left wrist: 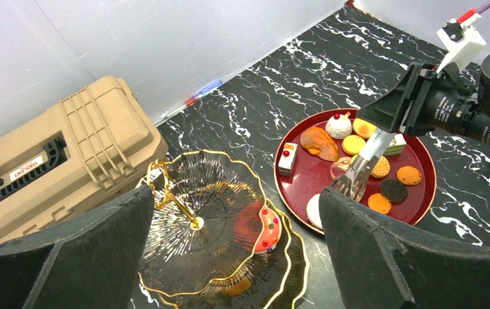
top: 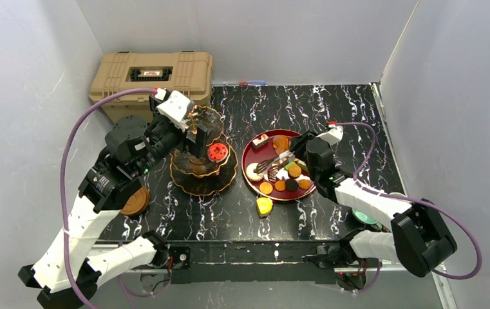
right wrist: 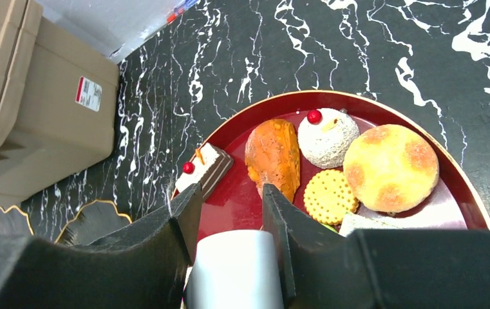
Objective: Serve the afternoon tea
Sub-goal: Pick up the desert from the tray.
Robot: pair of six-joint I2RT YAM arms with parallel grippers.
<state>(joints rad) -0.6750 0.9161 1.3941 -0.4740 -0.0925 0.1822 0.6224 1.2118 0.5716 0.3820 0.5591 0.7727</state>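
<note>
- Left gripper (left wrist: 235, 193): jaws spread wide, nothing in them. I see it hanging over the three-tier stand (left wrist: 216, 193), left of centre in the top view.
- Stand: dark ribbed plates that look like glass, with gold scalloped rims and a gold centre post with a loop handle. A red donut (left wrist: 268, 232) with sprinkles sits at the right edge of a lower tier.
- Right gripper (right wrist: 229, 193): clamped on the smooth silver handle of the metal tongs (left wrist: 364, 164). The toothed tips are over the glossy round red tray (left wrist: 306, 174), centre-right in the top view. I can't tell if they touch a sweet.
- On the tray: a rough orange pastry (right wrist: 273, 158), a white crumbly ball (right wrist: 327, 136) with a red bead, a dimpled yellow biscuit (right wrist: 330, 195) and a flat golden bun (right wrist: 390, 167). A layered cake slice (right wrist: 203, 168) sits by the left rim, and there are small round cookies too.
- One yellow sweet (top: 264, 206) lies off the tray, on the black white-veined tabletop (top: 332, 109) just below it.
- Ribbed tan plastic case (top: 152, 74): upper left, behind the stand.
</note>
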